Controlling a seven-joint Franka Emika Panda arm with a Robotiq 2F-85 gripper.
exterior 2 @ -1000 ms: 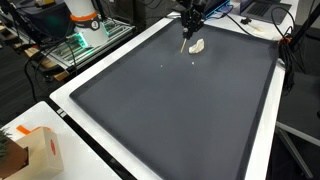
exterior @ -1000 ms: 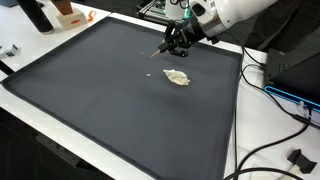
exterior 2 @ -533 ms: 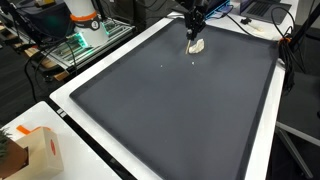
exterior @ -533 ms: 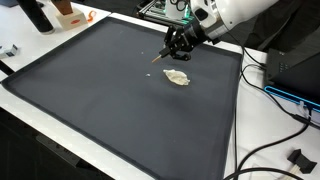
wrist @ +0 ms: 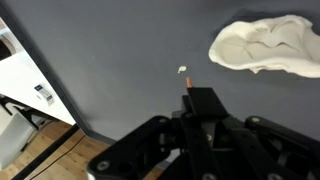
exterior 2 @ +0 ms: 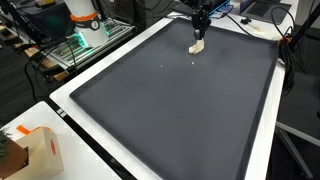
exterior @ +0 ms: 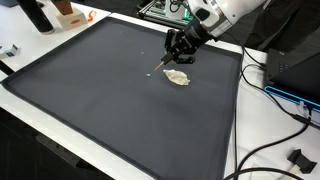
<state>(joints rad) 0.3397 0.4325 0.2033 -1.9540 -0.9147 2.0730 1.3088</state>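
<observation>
My gripper [wrist: 200, 101] is shut on a thin wooden stick [wrist: 187, 90]; its orange tip pokes out past the fingers and points down at the black mat [wrist: 100, 60]. A crumpled white lump [wrist: 264, 45] lies on the mat just beyond the tip, to the right. A tiny white speck [wrist: 182, 70] sits on the mat right in front of the tip. In both exterior views the gripper [exterior: 178, 52] [exterior 2: 200, 24] hangs close above the mat, just behind the lump [exterior: 177, 77] [exterior 2: 197, 46]. The stick [exterior: 164, 63] slants down beside the lump.
The black mat [exterior: 90, 90] covers most of a white table [exterior 2: 70, 110]. Cables [exterior: 275, 90] trail off one side. A dark bottle [exterior: 37, 15] and an orange item [exterior: 68, 12] stand at a far corner. An orange-and-white box [exterior 2: 38, 150] sits by the table's near corner.
The gripper has moved with the stick across the mat toward the white lump and slightly lower. The lump has stayed in place.
</observation>
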